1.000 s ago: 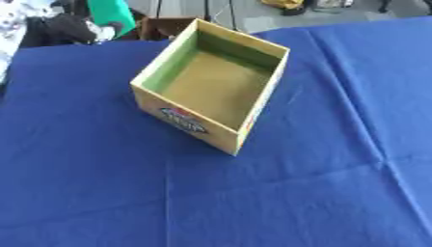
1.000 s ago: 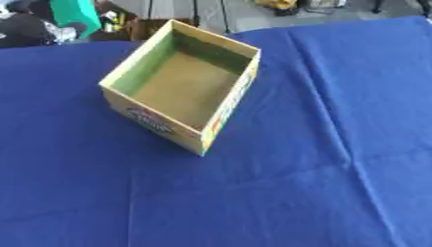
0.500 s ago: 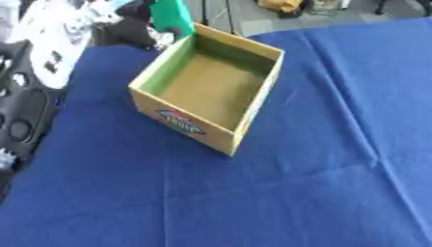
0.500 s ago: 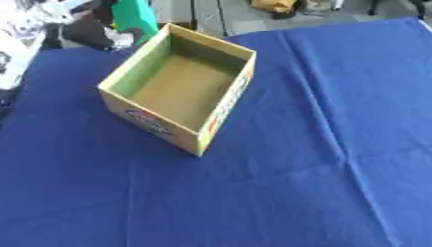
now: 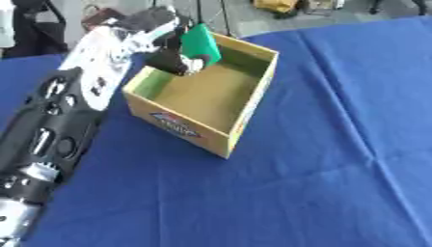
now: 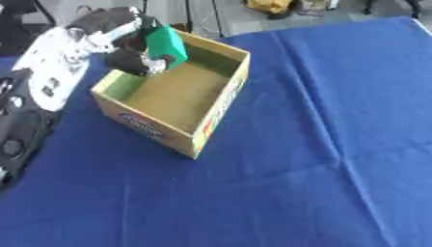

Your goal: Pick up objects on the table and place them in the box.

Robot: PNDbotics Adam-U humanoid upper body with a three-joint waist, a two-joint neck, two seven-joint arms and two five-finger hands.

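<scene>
An open cardboard box [image 5: 239, 123] with a green inner wall and a bare brown floor sits on the blue cloth, left of centre. My left hand [image 5: 171, 59] reaches in from the left over the box's far-left corner, its fingers curled round a green block-like object [image 5: 202, 42]. The green object [image 6: 166, 41] hangs above the box's back edge, tilted. My left arm [image 5: 59, 120] lies along the left side of the views. My right hand is in neither view.
The blue tablecloth [image 5: 337, 144] covers the table, with folds running to the right of the box. Beyond the far edge lie grey floor, a yellow thing [image 5: 274, 5] and dark clutter [image 5: 33, 29] at the upper left.
My left arm has swung in from the left, carrying the green object from beyond the box's far-left corner to above its back edge. The camera has shifted a little.
</scene>
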